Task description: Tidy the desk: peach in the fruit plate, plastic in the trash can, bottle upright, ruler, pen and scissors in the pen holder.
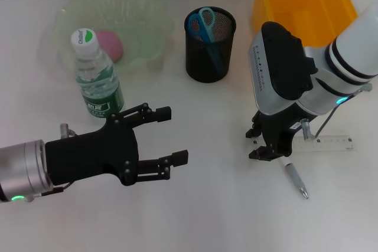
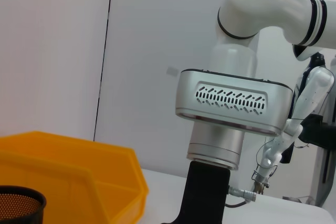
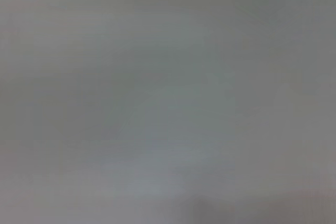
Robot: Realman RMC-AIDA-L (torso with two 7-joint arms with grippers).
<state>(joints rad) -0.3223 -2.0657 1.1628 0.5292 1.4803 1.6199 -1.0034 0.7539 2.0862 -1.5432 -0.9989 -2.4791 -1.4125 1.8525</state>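
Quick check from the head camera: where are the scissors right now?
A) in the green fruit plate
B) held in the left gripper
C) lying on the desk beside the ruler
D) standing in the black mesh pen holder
D: the scissors stand handles-up inside the pen holder, while the left gripper is open and empty.

r wrist cam: blank pale grey surface (image 3: pixel 168 98) fills view, nothing else discernible.

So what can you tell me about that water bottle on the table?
The water bottle is clear plastic with a white and green cap and a green label around its lower body. It stands upright on the white table, just in front of the pale green fruit plate. The open left gripper is beside it, not touching.
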